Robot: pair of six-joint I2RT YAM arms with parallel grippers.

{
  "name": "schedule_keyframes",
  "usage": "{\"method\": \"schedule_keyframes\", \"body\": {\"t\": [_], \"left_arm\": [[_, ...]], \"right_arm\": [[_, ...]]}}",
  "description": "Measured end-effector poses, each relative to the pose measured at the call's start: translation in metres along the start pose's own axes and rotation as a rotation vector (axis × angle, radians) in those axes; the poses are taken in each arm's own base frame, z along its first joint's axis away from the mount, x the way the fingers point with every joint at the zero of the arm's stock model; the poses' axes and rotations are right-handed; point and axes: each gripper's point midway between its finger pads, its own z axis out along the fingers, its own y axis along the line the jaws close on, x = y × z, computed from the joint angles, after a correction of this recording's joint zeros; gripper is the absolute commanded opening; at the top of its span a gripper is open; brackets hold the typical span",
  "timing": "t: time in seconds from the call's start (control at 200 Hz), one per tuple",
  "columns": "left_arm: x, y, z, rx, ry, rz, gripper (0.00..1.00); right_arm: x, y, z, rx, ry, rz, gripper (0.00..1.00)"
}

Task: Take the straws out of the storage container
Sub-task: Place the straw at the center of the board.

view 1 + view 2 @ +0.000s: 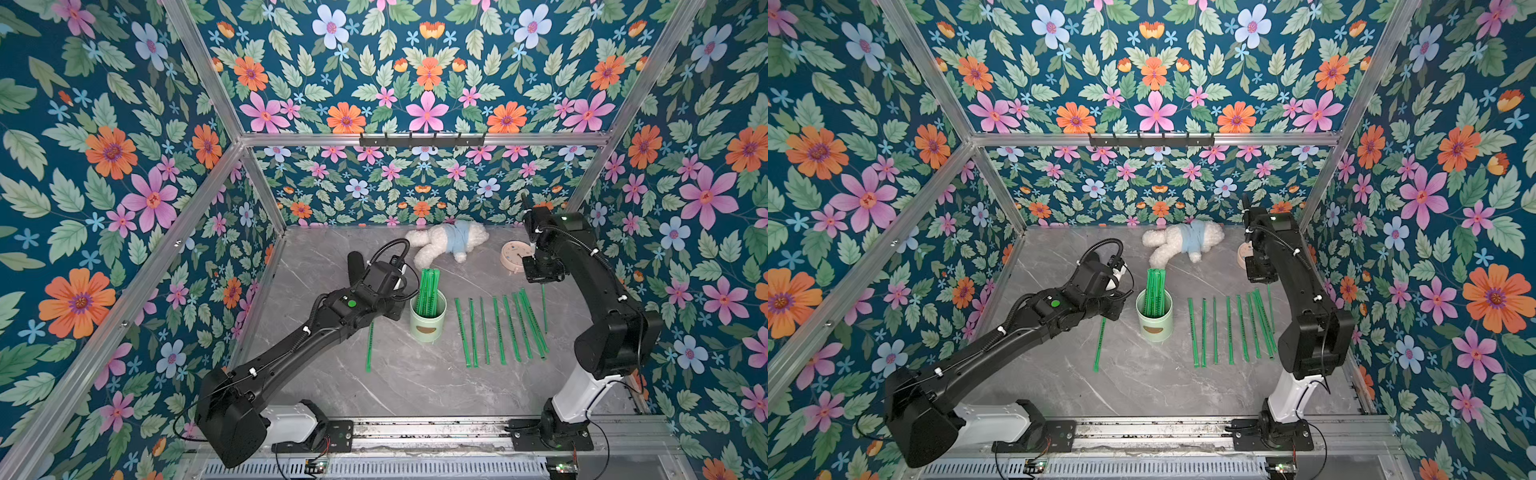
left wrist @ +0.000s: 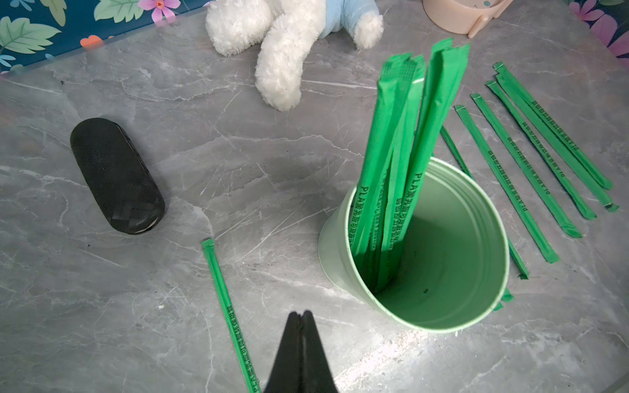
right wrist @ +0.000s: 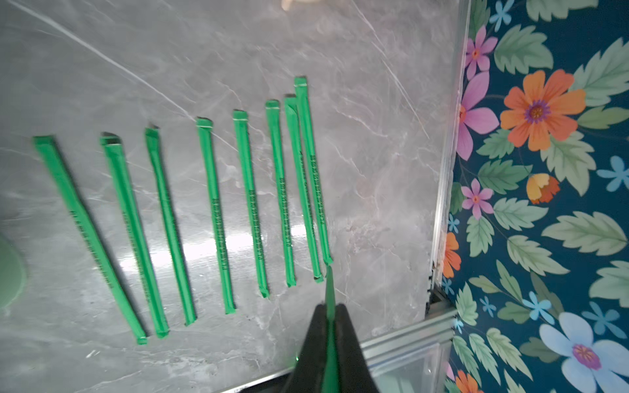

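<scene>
Right gripper (image 3: 329, 308), clamped on one straw (image 3: 329, 285), hangs it at the frame-right end of the laid straws (image 3: 218, 217), roughly parallel; left gripper (image 2: 300, 318), closed empty, sits nearer the storage container (image 2: 476, 238).

The left arm (image 1: 291, 345) is stretched low and forward, the left fingers (image 2: 291, 347) pressed together with nothing between. The right arm (image 1: 598, 291) is folded high, a straw (image 3: 329, 289) pinched between the right fingers (image 3: 315, 340).
</scene>
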Motion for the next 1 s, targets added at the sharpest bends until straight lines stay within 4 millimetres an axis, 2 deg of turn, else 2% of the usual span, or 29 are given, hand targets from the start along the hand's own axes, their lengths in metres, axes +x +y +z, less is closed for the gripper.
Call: {"method": "schedule_keyframes", "body": {"t": [0.27, 0.65, 1.0], "left_arm": [[0.004, 0.001, -0.001, -0.001, 0.017, 0.002, 0.0], [0.003, 0.001, -0.002, -0.001, 0.015, 0.002, 0.0], [0.007, 0.001, 0.003, -0.005, 0.032, 0.005, 0.0]], "right_arm": [[0.001, -0.018, 0.04, 0.096, 0.207, 0.059, 0.08], [-0.012, -0.009, 0.093, 0.122, 0.354, 0.052, 0.08], [-0.03, -0.006, 0.117, 0.122, 0.373, 0.062, 0.09]]}}
